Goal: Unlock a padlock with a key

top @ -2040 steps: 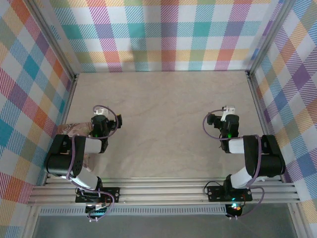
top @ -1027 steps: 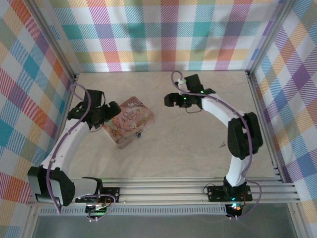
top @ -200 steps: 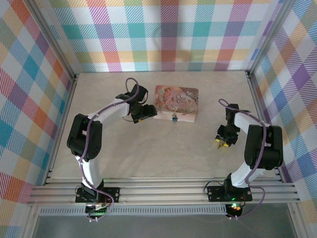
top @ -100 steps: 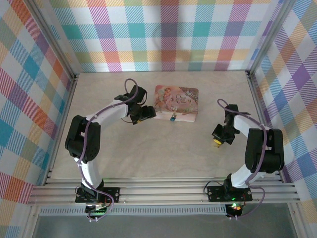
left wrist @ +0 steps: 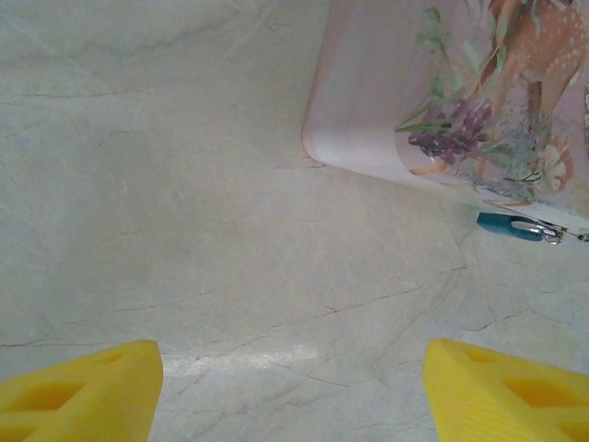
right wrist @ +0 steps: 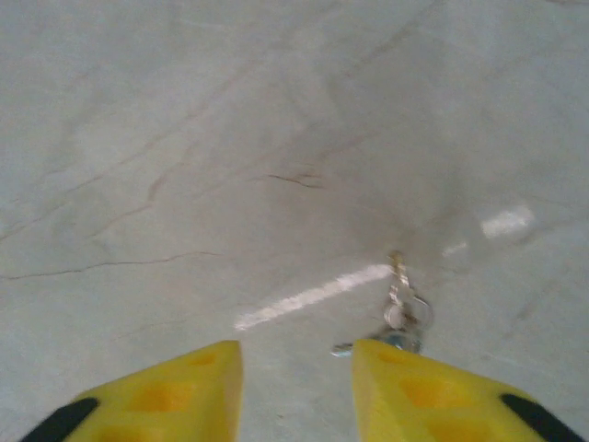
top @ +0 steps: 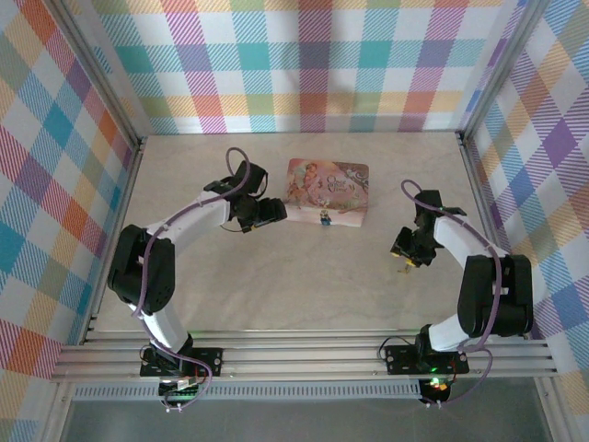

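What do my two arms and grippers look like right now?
The left arm and right arm: white links, black joints, a purple cable looping along each. The left gripper and right gripper have yellow wedge fingers with recessed pockets; the right's show black patches near the base.

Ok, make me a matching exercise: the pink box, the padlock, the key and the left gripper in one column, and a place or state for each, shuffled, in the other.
1. pink box
2. padlock
3. key
4. left gripper

A. open, nothing between its fingers
B. blue, by the box's near edge
C. on bare table just ahead of the right gripper
D. picture-printed, toward the far middle

Pairs: 1-D, 2-B, 3-C, 4-A
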Controlling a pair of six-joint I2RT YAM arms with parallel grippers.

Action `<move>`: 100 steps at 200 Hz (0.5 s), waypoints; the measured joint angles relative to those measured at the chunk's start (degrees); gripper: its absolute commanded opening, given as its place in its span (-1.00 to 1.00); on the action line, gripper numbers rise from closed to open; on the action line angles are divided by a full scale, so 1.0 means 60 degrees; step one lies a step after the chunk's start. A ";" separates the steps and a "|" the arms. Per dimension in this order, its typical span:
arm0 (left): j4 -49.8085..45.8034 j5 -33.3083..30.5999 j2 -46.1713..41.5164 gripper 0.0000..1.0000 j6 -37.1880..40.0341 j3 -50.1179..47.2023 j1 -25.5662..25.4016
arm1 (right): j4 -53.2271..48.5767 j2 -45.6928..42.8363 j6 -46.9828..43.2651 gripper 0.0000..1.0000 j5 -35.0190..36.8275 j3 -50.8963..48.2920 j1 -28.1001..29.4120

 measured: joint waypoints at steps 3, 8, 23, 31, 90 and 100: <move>0.0000 0.0000 0.0000 0.48 0.0007 -0.0007 0.0000 | -0.0047 0.0029 -0.0040 -0.07 0.0047 0.0018 0.0000; 0.0004 0.0000 0.0000 0.48 0.0011 -0.0025 0.0000 | -0.0135 0.0095 -0.0047 -0.04 0.0131 0.0044 0.0000; -0.0015 0.0000 0.0004 0.48 0.0011 -0.0069 0.0000 | -0.0317 0.0291 -0.0069 0.02 0.0310 0.0051 0.0000; 0.0000 0.0000 0.0004 0.48 0.0011 -0.0069 0.0000 | -0.0386 0.0393 -0.0058 0.04 0.0382 0.0051 0.0000; 0.0000 0.0000 0.0004 0.48 0.0011 -0.0066 0.0000 | -0.0408 0.1049 -0.0091 -0.17 0.0484 0.0051 0.0000; 0.0000 0.0000 0.0004 0.48 0.0011 -0.0069 0.0000 | -0.0375 0.1126 -0.0120 -0.24 0.0474 0.0051 0.0000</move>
